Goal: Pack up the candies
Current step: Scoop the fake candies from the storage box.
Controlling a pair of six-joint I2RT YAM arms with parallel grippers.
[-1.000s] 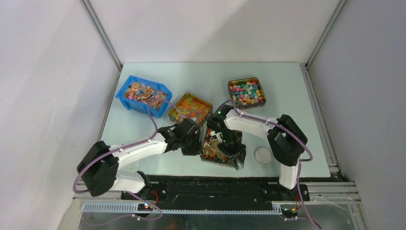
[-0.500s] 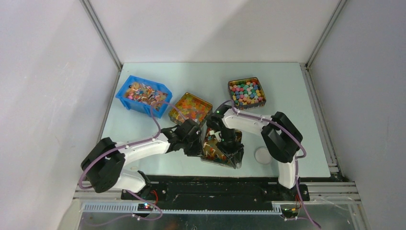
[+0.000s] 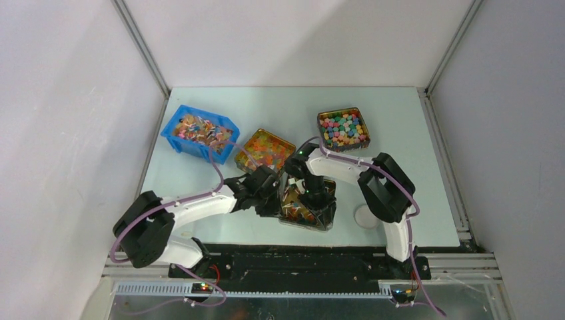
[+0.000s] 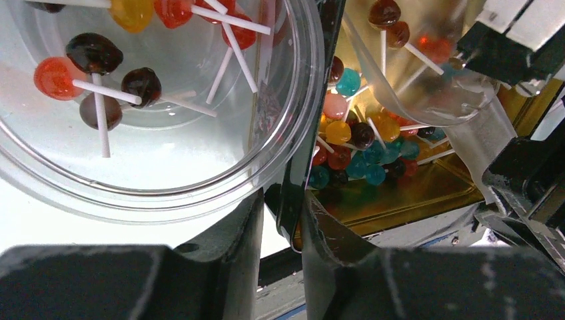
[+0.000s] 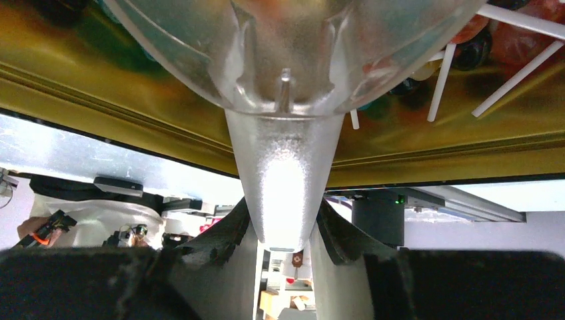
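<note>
- Pinching the wall of the gold tin [image 4: 153, 180], my left fingers [image 4: 241, 248] are sitting narrow.
- My right fingers [image 5: 223, 248] are clamping the scoop [image 5: 285, 160] by its handle; the candies [image 4: 363, 137] are lying just ahead, the cup alongside.

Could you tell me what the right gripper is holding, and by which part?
The right gripper grips the clear scoop by its handle, bowl over the gold tin.

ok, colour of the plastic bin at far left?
The rectangular plastic bin is blue; best seen in top external view.
</note>
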